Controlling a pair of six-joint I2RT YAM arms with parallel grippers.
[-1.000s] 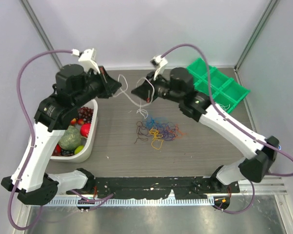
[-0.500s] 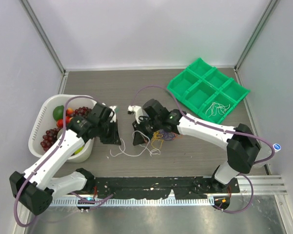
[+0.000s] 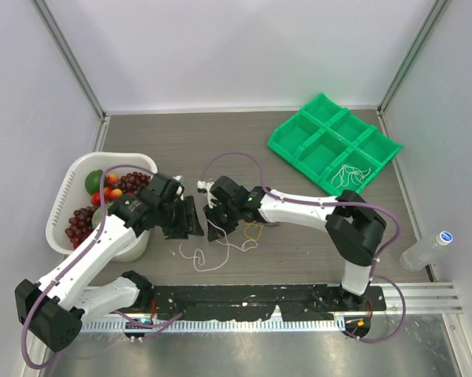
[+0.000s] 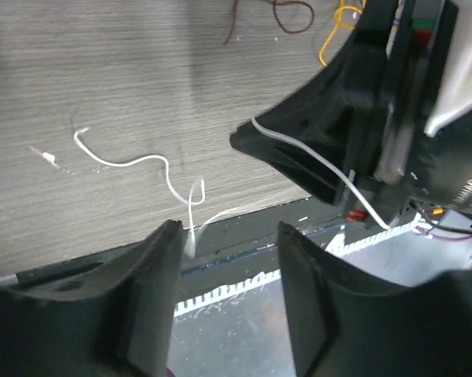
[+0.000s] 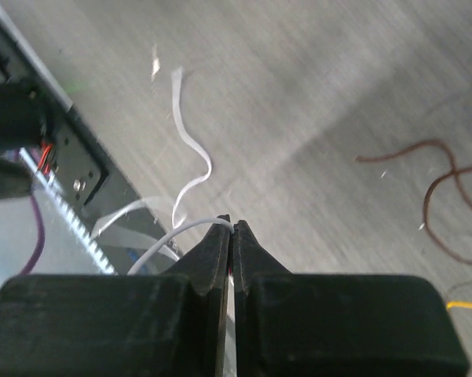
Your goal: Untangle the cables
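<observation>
No text, label, brand or number is readable in any view; the only candidate is a line of small pale print on the black housing (image 4: 462,188) behind the right gripper (image 4: 239,143), seen from the left wrist camera, too blurred and cropped to make out.

white cable (image 4: 118,165): slack, looping, flat | coloured cables (image 3: 255,230): small tangle just behind it
</observation>
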